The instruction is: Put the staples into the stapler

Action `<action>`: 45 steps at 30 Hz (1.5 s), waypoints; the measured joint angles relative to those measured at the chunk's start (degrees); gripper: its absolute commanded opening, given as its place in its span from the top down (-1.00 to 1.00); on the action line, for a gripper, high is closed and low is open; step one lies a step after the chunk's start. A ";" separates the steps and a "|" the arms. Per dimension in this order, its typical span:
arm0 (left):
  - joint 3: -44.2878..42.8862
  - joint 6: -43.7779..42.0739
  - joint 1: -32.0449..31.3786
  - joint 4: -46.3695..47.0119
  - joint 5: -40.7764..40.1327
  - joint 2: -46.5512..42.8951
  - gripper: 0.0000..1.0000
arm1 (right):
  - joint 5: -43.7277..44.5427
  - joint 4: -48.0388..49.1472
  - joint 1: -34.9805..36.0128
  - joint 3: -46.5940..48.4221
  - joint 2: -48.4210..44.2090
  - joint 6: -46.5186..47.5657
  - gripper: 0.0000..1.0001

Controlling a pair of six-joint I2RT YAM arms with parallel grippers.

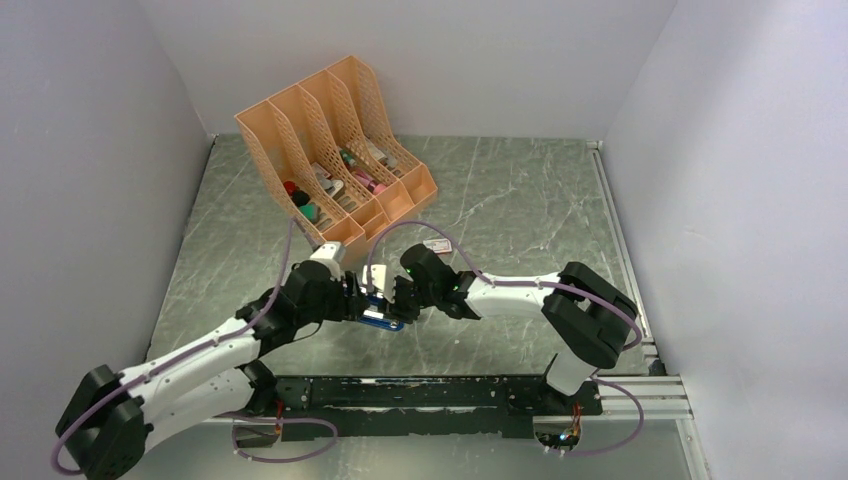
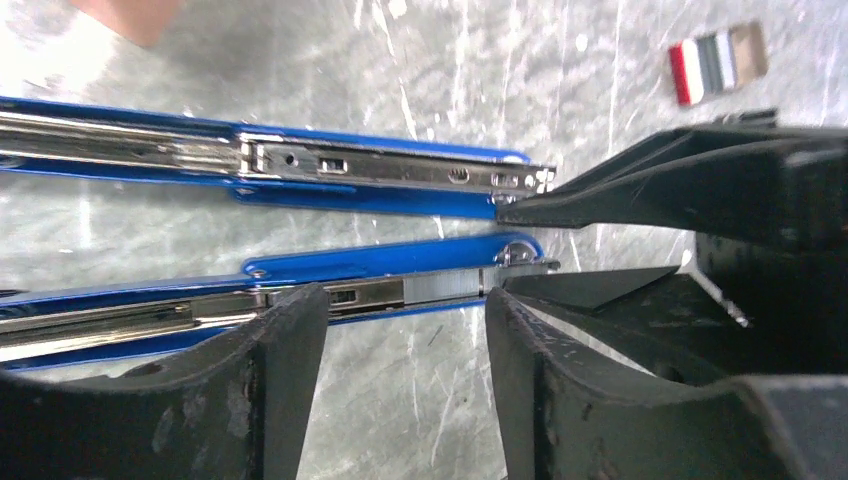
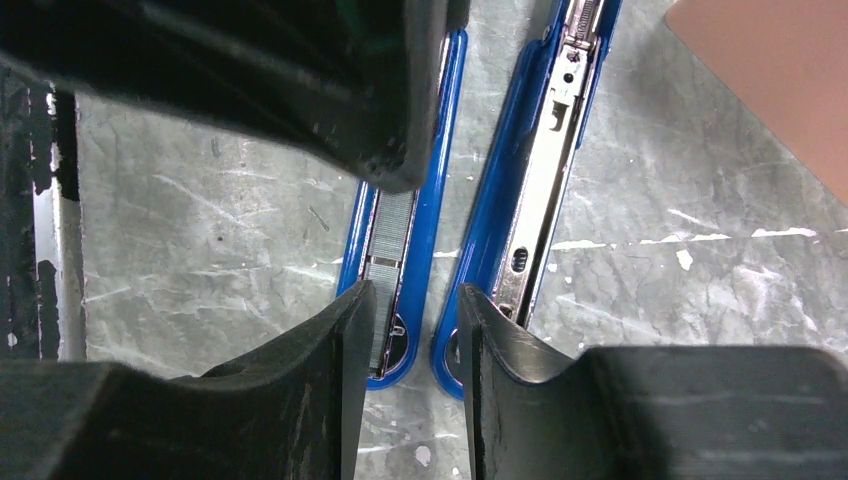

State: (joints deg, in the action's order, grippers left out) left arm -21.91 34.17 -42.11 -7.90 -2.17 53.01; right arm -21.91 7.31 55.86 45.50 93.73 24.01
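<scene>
White arms — black joints, purple cables

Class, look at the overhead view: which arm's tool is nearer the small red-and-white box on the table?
Right. The right tool lies just near-left of the box; the left tool is farther left, across the blue staplers.

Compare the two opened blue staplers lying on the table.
One opened blue stapler holds the ridged silvery-grey staples. The other opened blue stapler holds none. In the left wrist view, the loaded stapler lies nearer the camera and the empty one lies beyond it. Both are long, narrow and blue-edged, and both lie flat on the grey marbled table.
</scene>
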 measured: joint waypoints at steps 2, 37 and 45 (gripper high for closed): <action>-0.13 0.37 0.00 -1.18 -2.71 -3.19 -0.36 | 0.00 0.52 -0.02 -0.20 -0.07 -0.20 0.16; -13.73 -11.28 19.89 -6.80 -4.15 -6.14 -0.40 | 2.19 3.26 0.13 5.16 5.01 0.85 -0.08; -13.73 -11.28 19.89 -6.78 -4.04 -6.14 -0.40 | 1.97 2.34 0.15 5.49 5.01 2.14 -0.10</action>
State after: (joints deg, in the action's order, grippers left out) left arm -35.64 22.90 -22.22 -14.68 -6.22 46.87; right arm -19.94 9.65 56.01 50.98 98.74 26.15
